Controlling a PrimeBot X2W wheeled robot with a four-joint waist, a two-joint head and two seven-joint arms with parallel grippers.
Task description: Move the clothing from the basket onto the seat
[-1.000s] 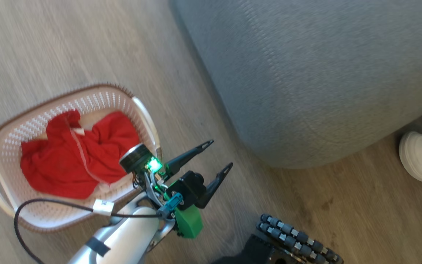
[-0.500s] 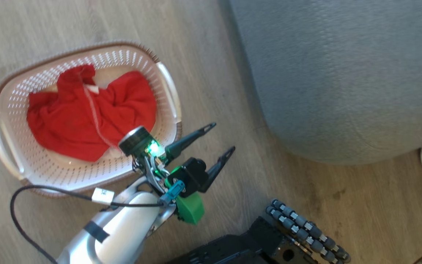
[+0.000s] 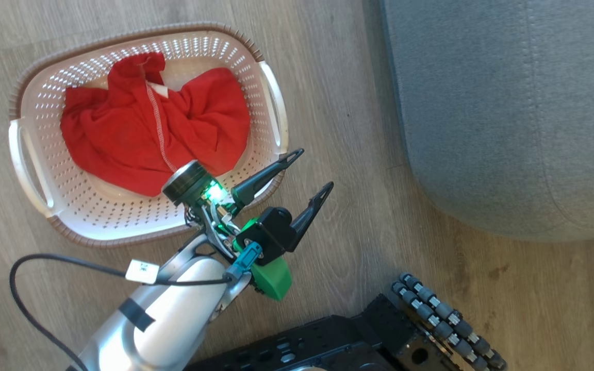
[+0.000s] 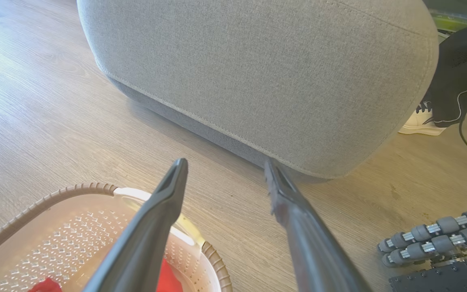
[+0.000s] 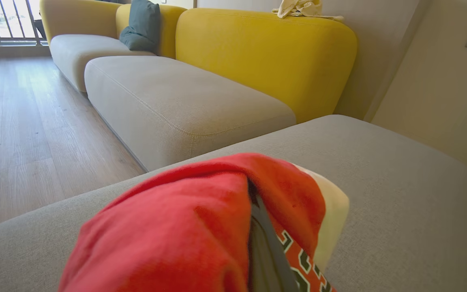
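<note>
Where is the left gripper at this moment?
In the head view the left gripper hangs open at centre, reaching just past the basket's seat-side handle, over the wood floor between basket and grey seat.

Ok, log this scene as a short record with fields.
basket: on the wood floor beside the grey seat, one red garment inside
left gripper: open, empty, above the basket's edge, pointing toward the seat
right gripper: second red garment bunched over it, above the seat; jaws hidden
task: one garment left to move
</note>
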